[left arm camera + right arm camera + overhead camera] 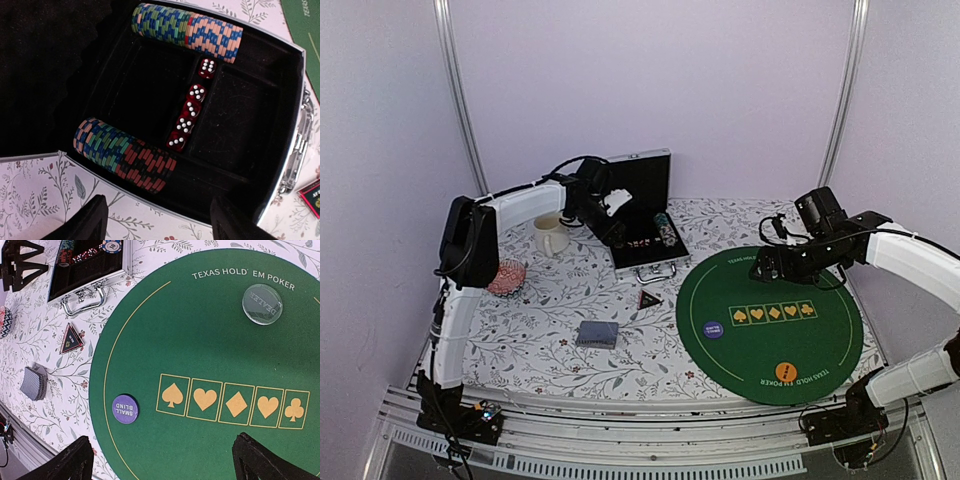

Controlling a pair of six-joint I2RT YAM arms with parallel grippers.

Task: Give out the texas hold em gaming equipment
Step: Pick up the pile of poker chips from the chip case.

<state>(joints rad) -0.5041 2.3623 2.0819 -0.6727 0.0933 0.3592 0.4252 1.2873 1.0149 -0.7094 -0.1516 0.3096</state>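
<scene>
Left wrist view: the left pincer (157, 215) is partly open and empty above the open black case (280, 130).
Chips: two rows of round striped chips (187, 31) lie inside it, red dice (189, 117) between them.
Right pincer (165, 462): wide open, empty, over the round green mat (200, 340).
Discs: purple disc (125, 409) on the mat's left side, orange disc (786, 372) at its near edge.
Cards: blue-grey cards (597, 334) on the flowery cloth (535, 335), left of the mat.

A silvery metal-edged case (240, 120), lined in matt black, holds glossy translucent red dice (191, 109); beside it, a matt green felt-like mat (200, 335) carries a clear, glassy dealer button (262, 304).
</scene>
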